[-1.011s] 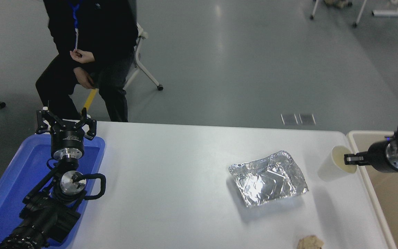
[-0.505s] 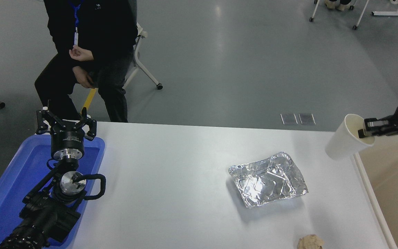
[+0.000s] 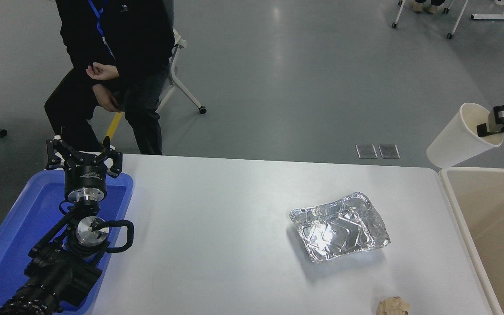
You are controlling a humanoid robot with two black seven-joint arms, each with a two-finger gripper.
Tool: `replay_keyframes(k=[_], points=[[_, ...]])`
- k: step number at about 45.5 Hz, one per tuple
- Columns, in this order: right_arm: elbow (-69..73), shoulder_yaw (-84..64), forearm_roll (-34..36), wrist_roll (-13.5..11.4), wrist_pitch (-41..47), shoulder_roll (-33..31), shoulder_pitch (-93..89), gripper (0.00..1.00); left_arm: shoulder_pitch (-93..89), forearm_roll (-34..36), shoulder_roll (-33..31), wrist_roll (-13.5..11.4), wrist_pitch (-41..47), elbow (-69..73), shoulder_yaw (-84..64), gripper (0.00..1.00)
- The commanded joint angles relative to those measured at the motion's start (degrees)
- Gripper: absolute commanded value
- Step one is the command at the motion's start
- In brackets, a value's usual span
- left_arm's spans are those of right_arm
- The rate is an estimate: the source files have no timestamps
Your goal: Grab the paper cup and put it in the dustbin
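Here, line by line, from the cup outward:

Paper cup (image 3: 455,140): a small, plain cream-white cup, tapered toward its base, with a rolled rim and a pale yellowish inside. It hangs in the air at the right side of the view, tilted so the mouth faces up and to the right and the narrow base points down and to the left. Its base is just above the far left corner of the dustbin, clear of the table.

Right gripper (image 3: 492,127): enters from the right edge, only its tip in view. It is clamped on the cup's rim, one finger inside the mouth and the other over the outer wall.

Dustbin (image 3: 449,186): a large beige bin with a thick rounded rim, standing against the table's right end; its beige inside shows and runs out of the picture at the right and bottom.

Table (image 3: 217,210): white, wide, with rounded far corners.

Foil tray (image 3: 339,226): crumpled silver, lying flat on the table's right half, well apart from the cup.

Brown paper ball (image 3: 393,306): crumpled, at the table's near edge, partly cut off by the picture's bottom.

Left gripper (image 3: 84,158): parked at the lower left above the blue tray (image 3: 11,236), its fingers spread and holding nothing.

Person (image 3: 112,65): seated on a chair beyond the table's far left, in dark clothes, hands near the lap.
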Motion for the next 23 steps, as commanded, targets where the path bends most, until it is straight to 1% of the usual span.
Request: replay_keyframes(k=[1, 7, 11, 15, 20, 23], points=[[-9.03, 0.29, 8.96, -0.12, -9.85, -2.72, -2.33, 0.0, 0.0, 0.0, 0.07, 0.0, 0.0, 0.0, 0.0, 0.99], [-17.55, 0.64, 17.75, -0.12, -22.33, -2.02, -10.24, 0.0, 0.0, 0.0, -0.02, 0.0, 0.0, 0.0, 0.0, 0.99], [-22.83, 0.82, 26.01, -0.12, -33.05, 0.87, -17.97, 0.0, 0.0, 0.0, 0.07, 0.0, 0.0, 0.0, 0.0, 0.99], [-28.1, 1.26, 35.23, -0.03, -40.44, 4.04, -26.23, 0.0, 0.0, 0.0, 0.07, 0.0, 0.0, 0.0, 0.0, 0.99], [-35.48, 3.71, 46.05, -0.12, -46.69, 8.25, -37.3, 0.0, 0.0, 0.0, 0.07, 0.0, 0.0, 0.0, 0.0, 0.99], [-41.89, 7.75, 50.97, -0.03, -49.59, 11.33, -44.25, 0.0, 0.0, 0.0, 0.07, 0.0, 0.0, 0.0, 0.0, 0.99]])
